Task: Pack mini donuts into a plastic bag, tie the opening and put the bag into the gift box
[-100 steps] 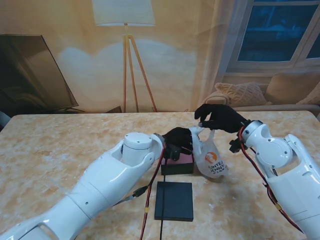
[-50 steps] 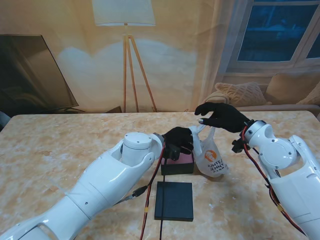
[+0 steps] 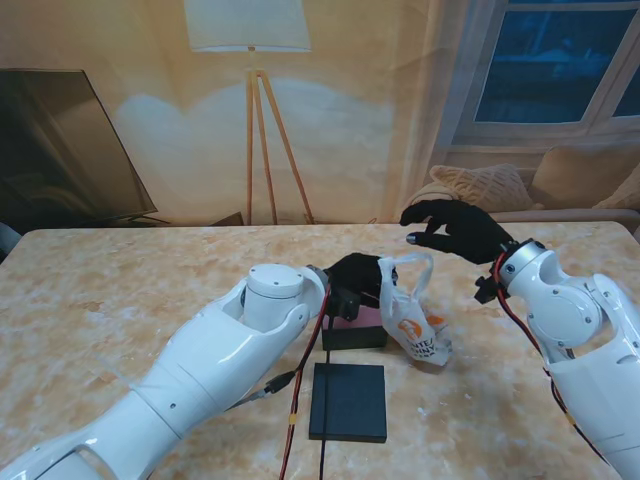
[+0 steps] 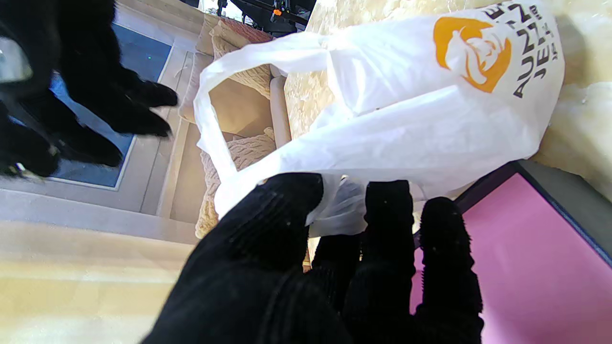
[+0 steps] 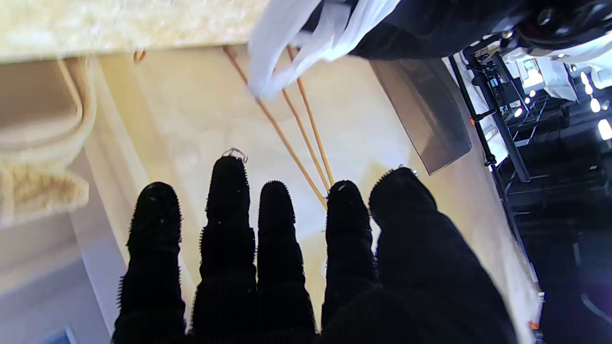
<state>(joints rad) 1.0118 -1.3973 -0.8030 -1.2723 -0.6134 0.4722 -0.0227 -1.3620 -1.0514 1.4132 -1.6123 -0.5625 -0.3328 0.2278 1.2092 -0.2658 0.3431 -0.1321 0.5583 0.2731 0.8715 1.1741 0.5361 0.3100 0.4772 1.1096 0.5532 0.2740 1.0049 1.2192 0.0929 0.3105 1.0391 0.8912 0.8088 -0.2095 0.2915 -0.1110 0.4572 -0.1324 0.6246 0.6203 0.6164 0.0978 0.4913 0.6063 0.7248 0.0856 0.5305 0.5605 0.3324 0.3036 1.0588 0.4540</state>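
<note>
Plastic bag (image 3: 411, 318) slumps beside gift box (image 3: 357, 327), looks light, floppy, slippery; grab at handle loops. Left hand (image 3: 357, 279) pinches its bunched neck; right hand (image 3: 455, 228) spread, empty, beyond box.

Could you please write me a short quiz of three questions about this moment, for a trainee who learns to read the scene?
1. True or false: the right hand holds a handle of the plastic bag.
2. Which hand pinches the bag? A: left hand. B: right hand. C: neither.
3. Fill in: the inside of the gift box is ____ in colour.

Key:
1. False; its fingers are apart and the handle loop stands free of it.
2. A; the left wrist view shows its fingertips closed on the bag's edge.
3. Pink.
</note>
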